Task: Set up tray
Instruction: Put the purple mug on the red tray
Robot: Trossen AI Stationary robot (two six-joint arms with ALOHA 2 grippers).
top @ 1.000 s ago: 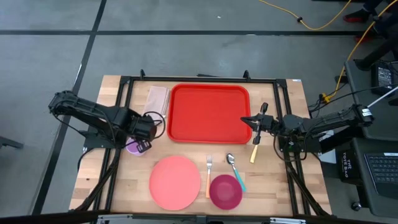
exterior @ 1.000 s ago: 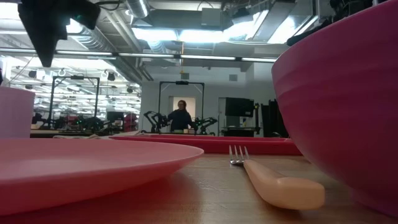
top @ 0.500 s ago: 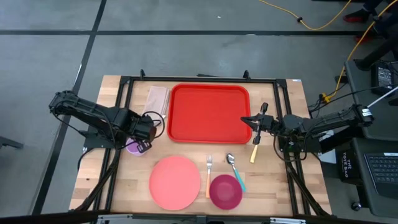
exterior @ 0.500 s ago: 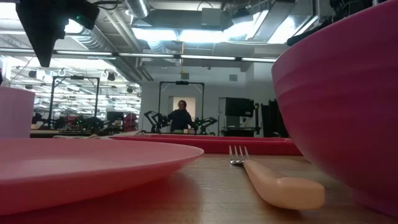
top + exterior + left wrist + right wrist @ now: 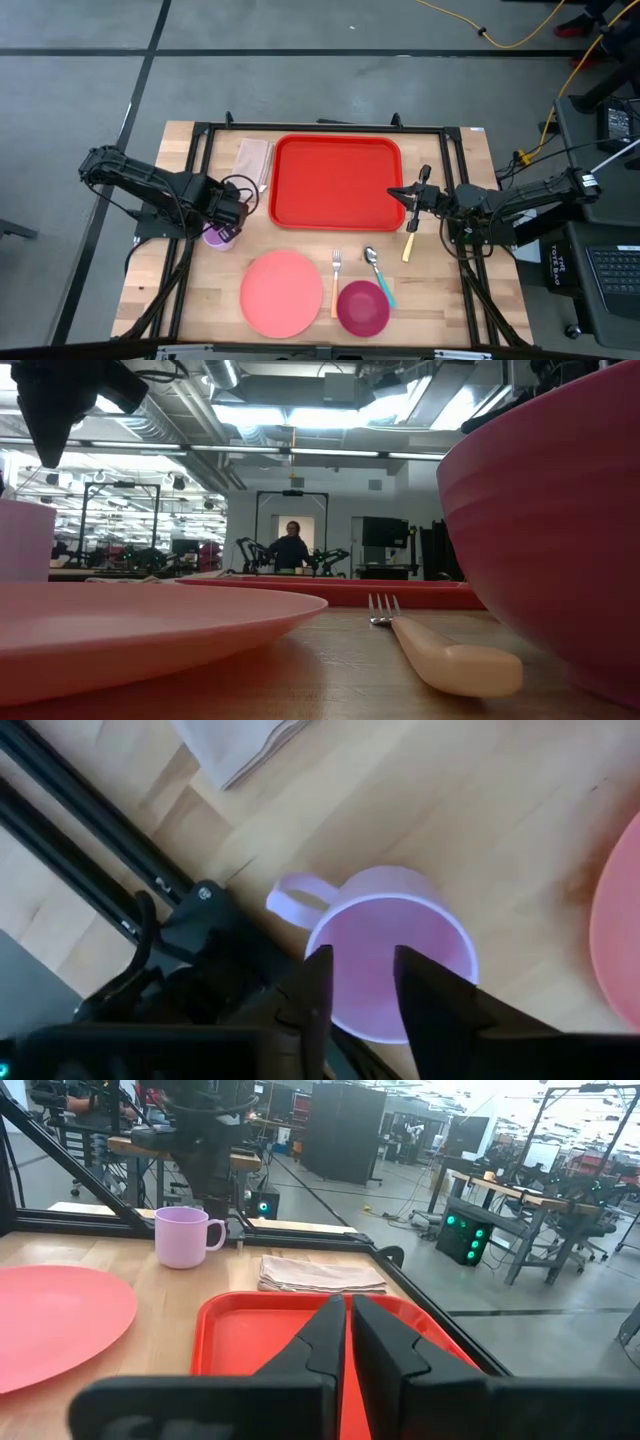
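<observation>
The red tray point(image 5: 337, 182) lies flat toward the far side of the wooden table point(image 5: 445, 300). Left of the tray, the left arm reaches in low from the table's left edge, its left gripper point(image 5: 357, 982) pointing down above the lilac mug point(image 5: 390, 952), fingers parted with a gap between them and the mug's rim below the tips. At the tray's right edge the right arm stretches in nearly level, the right gripper point(image 5: 346, 1323) over the tray's rim, fingers pressed together and holding nothing. Left of the tray's far corner lies a folded napkin point(image 5: 252, 156).
</observation>
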